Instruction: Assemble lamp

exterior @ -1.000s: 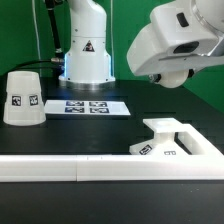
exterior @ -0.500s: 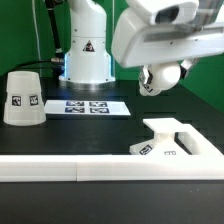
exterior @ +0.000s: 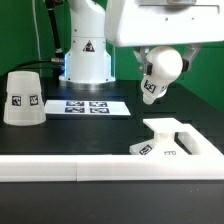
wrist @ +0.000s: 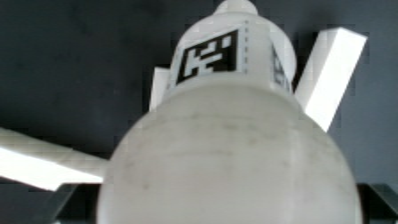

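The gripper [exterior: 165,58] is hanging over the exterior view's right side, clamping the bulb [exterior: 157,82], which is tilting above the base [exterior: 185,146]. The fingers are showing on both sides of the bulb's round head. The shade [exterior: 22,97] is sitting far left. In the wrist view the blurred bulb is covering the middle.

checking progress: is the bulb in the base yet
Out: the bulb hangs tilted in the air, apart from the base on the table.

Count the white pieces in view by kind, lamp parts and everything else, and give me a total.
shade: 1
bulb: 1
base: 1
long rail: 1
marker board: 1
Total: 5
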`<state>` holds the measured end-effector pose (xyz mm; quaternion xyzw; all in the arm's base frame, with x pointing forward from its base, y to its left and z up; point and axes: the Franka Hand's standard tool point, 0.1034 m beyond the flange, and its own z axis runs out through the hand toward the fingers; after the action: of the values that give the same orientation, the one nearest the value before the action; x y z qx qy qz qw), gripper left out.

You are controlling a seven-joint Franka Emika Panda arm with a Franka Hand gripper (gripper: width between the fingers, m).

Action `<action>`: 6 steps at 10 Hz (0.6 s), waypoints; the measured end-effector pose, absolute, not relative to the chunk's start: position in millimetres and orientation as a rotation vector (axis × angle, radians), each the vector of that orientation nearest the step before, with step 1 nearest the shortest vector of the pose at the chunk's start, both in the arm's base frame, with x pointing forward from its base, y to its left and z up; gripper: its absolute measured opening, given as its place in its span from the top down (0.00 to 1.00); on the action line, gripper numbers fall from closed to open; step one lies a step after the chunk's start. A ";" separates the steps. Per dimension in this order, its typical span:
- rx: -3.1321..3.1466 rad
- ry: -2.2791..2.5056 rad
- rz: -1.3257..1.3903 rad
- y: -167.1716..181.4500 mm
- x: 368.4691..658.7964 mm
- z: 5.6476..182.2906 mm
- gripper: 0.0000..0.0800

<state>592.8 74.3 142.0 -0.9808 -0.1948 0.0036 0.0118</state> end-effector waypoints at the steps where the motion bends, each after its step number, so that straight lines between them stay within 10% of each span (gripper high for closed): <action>1: -3.049 -0.657 -0.142 61.5 592.7 148.1 0.28; 6: -3.042 -0.689 -0.647 39.9 607.6 167.1 0.28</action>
<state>607.6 39.9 167.1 -0.9547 -0.2162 -0.2031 -0.0218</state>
